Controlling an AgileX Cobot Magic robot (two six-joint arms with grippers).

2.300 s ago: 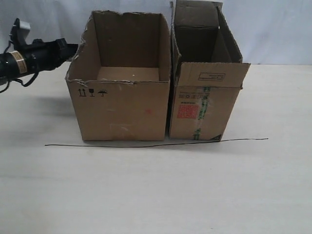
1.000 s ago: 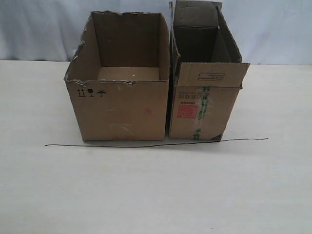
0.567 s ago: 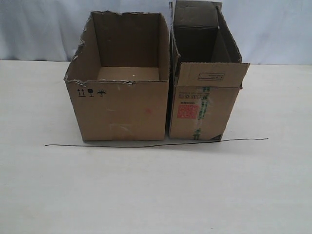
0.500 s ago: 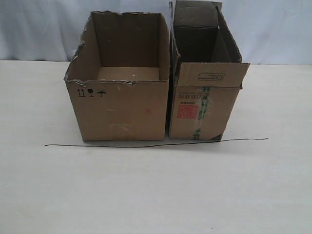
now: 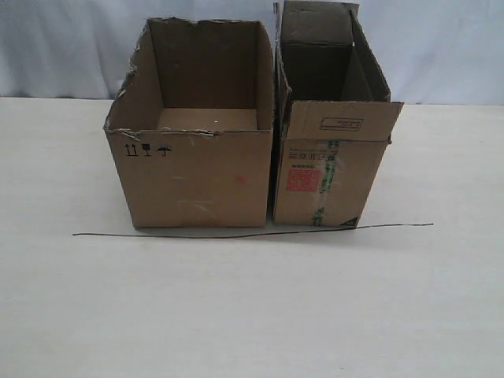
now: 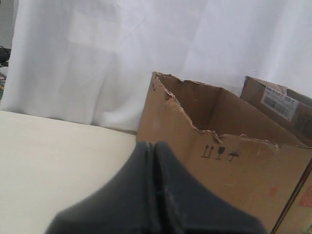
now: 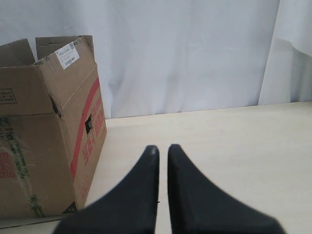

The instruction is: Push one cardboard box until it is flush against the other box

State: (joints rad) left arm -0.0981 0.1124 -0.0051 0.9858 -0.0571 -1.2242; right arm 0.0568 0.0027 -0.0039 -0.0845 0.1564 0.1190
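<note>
From the exterior view, the arm that reached in at the left a moment ago has withdrawn out of sight, and the cardboard box (image 5: 193, 126) stands on the bench (image 5: 252, 307) pressed against the other box (image 5: 335, 118) — the push looks finished. In the left wrist view, the left tool (image 6: 154, 148) is clenched, backed off from the cardboard box. In the right wrist view, the right tool (image 7: 163, 148) sits nearly closed on nothing, a thin slit between its fingers — apart from the other box.

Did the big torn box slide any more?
No. The cardboard box keeps its bottom edge by the black line on the table, right beside the other box, as before.
</note>
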